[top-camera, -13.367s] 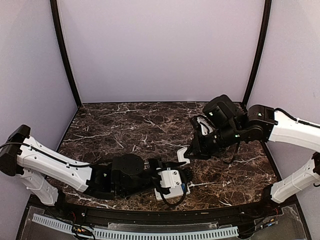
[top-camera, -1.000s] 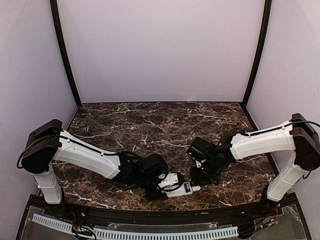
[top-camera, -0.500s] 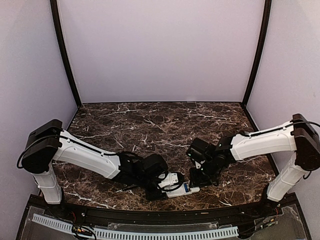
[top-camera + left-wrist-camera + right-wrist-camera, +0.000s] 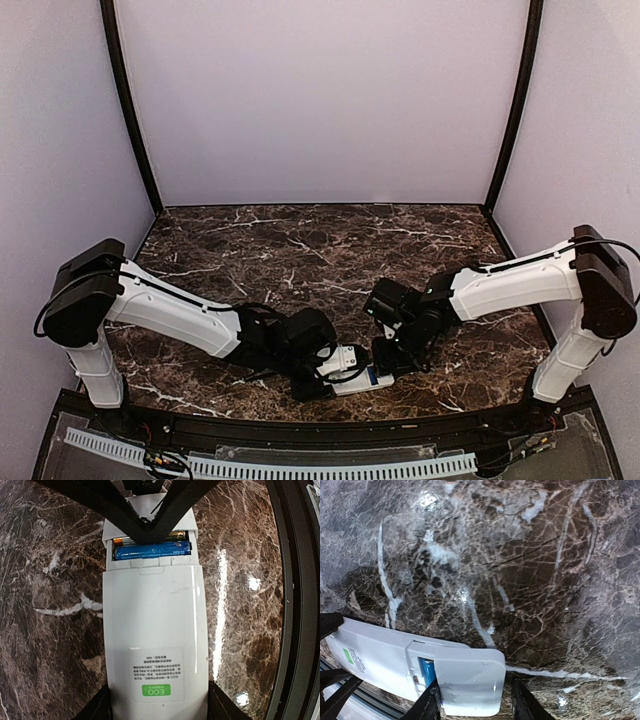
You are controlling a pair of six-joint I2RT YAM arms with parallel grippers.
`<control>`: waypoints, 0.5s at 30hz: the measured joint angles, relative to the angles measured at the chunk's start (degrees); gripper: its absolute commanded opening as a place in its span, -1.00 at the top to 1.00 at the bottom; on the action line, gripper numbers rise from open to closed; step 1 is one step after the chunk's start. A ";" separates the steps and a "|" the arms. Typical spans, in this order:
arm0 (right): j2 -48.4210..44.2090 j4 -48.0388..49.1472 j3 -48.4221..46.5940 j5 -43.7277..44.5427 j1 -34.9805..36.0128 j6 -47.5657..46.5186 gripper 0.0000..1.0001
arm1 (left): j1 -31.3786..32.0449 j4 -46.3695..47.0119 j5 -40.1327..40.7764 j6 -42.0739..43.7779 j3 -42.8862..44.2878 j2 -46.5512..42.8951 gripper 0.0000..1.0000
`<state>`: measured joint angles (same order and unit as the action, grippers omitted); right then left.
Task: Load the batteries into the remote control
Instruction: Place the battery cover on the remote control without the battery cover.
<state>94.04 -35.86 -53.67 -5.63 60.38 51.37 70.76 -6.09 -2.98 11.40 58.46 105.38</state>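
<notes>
The white remote control point(image 4: 155, 630) lies back up on the marble, its green label toward my left gripper point(image 4: 157, 706), which is shut on its sides. At its far end the compartment shows one blue and one gold battery lying side by side. A small white cover piece point(image 4: 470, 677) lies partly over that end, leaving a strip of blue battery point(image 4: 425, 669) visible. My right gripper point(image 4: 474, 702) straddles the cover. One of its fingers point(image 4: 429, 702) touches the cover's edge, while a slim gap shows at the other. From above, both grippers meet at the remote point(image 4: 380, 380).
The table's black front rim point(image 4: 295, 605) runs close beside the remote. Dark marble table point(image 4: 300, 250) stretches away behind both arms, enclosed by pale walls and black corner posts.
My right gripper has shifted slightly left over the remote's end and its jaws have widened a little around the cover. The left arm and the remote stay put.
</notes>
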 measured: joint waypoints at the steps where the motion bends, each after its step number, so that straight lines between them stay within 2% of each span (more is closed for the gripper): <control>1: 0.00 -0.17 0.00 0.15 0.00 0.04 0.01 | 0.00 0.00 0.00 0.00 0.02 0.00 -0.13; 15: -0.96 0.07 -0.55 -0.70 0.39 -1.60 -0.48 | 0.00 0.04 -0.13 0.09 0.02 0.04 -0.15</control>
<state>93.08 -35.79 -54.22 -6.33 60.77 49.78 70.76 -6.04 -3.11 11.49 58.48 105.43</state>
